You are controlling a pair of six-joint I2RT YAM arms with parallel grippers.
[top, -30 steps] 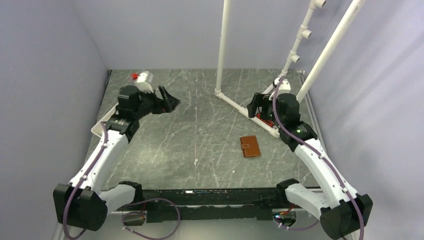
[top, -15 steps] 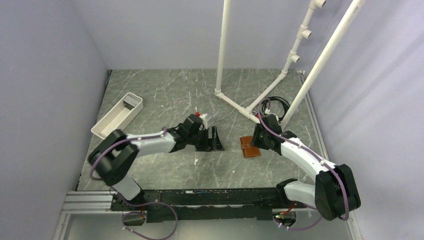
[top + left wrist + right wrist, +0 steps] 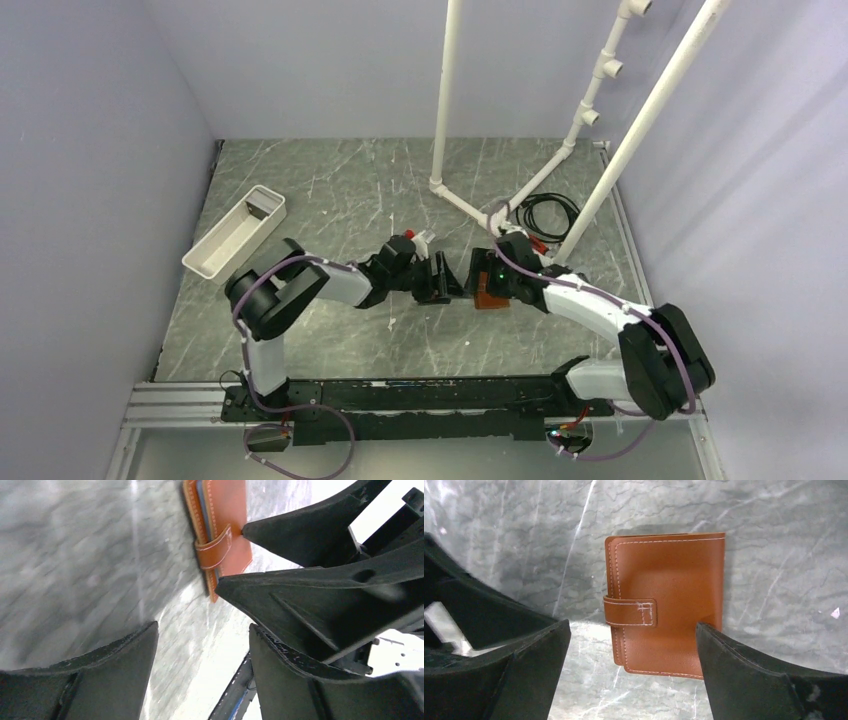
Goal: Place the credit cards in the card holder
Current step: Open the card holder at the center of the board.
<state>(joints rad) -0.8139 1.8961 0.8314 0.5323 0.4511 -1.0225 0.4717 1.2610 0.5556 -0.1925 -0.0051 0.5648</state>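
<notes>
The card holder (image 3: pixel 669 605) is a brown leather case lying closed on the grey marbled table, its strap tab across the front. It also shows in the top view (image 3: pixel 491 298) and in the left wrist view (image 3: pixel 222 525), where a pale blue strip (image 3: pixel 202 507) shows between its covers. No loose credit card is in view. My right gripper (image 3: pixel 633 624) is open and hangs over the holder, one finger (image 3: pixel 744 670) at its right edge. My left gripper (image 3: pixel 203 626) is open and empty, just left of the holder and close to the right gripper's fingers (image 3: pixel 310 530).
A long white tray (image 3: pixel 235 232) stands at the far left. A white pipe frame (image 3: pixel 445 100) rises at the back, with a coil of black cable (image 3: pixel 550 210) beside it. A black rail (image 3: pixel 400 390) runs along the near edge.
My left arm has swung from the tray to the table's middle, beside the holder. My right arm has come away from the pipe frame and now hangs over the holder.
</notes>
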